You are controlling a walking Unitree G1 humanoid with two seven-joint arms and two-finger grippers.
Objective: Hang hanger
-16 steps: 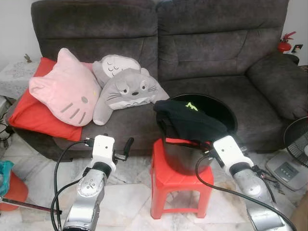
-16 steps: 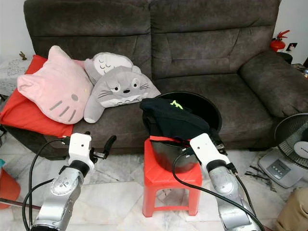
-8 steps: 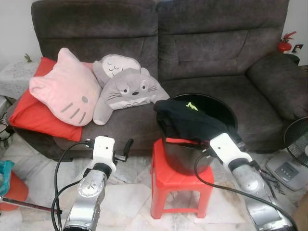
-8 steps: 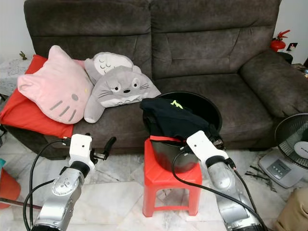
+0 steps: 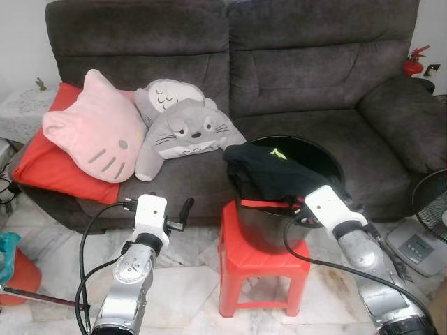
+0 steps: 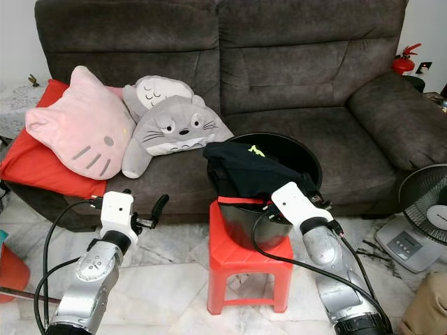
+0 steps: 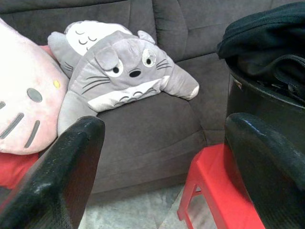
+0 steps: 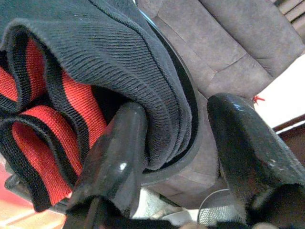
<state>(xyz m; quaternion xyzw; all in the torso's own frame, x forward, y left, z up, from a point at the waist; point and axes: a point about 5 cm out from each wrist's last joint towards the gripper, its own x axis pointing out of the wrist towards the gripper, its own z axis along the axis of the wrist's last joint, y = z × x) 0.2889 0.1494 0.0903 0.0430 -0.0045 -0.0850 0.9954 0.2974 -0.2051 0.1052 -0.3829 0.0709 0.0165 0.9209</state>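
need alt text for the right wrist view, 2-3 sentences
Close-up along the open right gripper, its two black fingers straddling the rim of a black bucket. A black knit garment with red-and-black striped trim is draped over that rim, one finger partly under the fabric. Dark grey sofa cushions are behind.

Dark grey fabric sofa (image 5: 279,77) against a pale wall (image 5: 21,42), marble-patterned tile floor (image 5: 188,279) in front of it, red plastic stool (image 5: 258,269) before the sofa, fan (image 5: 429,199) beside its right arm.
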